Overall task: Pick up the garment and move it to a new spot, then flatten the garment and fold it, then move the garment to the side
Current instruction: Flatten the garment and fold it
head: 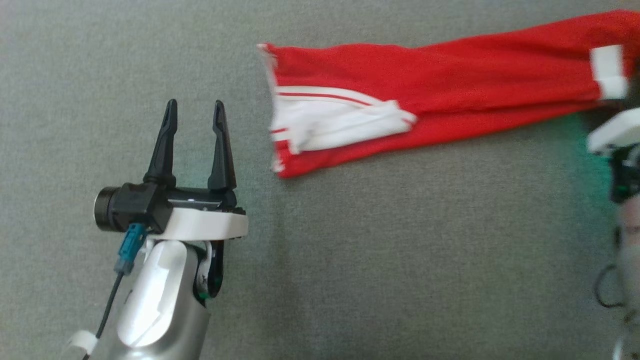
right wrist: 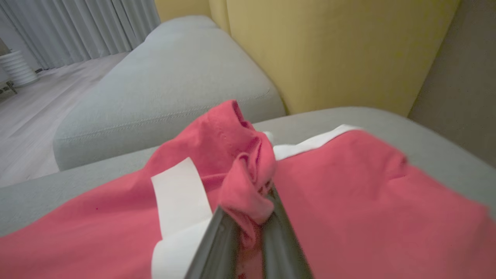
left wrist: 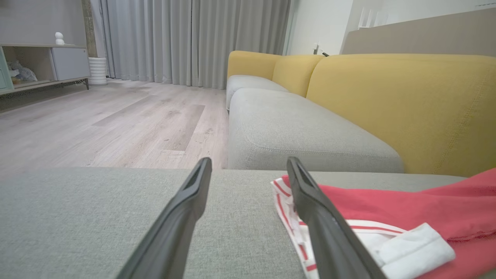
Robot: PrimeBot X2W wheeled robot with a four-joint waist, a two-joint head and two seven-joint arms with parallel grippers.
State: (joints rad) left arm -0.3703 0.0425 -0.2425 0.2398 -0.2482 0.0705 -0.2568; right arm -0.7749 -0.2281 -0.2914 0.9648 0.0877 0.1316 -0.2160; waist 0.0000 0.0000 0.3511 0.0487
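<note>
The garment [head: 450, 95] is red with white stripes and white bands, stretched in a long strip across the grey cushion [head: 350, 250] from the middle to the right edge of the head view. Its striped end [left wrist: 348, 232] lies just right of my left gripper [head: 196, 112], which stands open over bare cushion with nothing between its fingers. In the right wrist view my right gripper [right wrist: 248, 217] is shut on a bunched red fold of the garment [right wrist: 248, 162] beside a white band. In the head view only the right arm's white wrist [head: 612, 132] shows, at the garment's right end.
The grey cushion spreads wide below and left of the garment. A yellow backrest [left wrist: 403, 104] and a second grey seat [left wrist: 294, 131] lie beyond it. Wooden floor [left wrist: 97, 124], grey curtains and a low cabinet are farther off.
</note>
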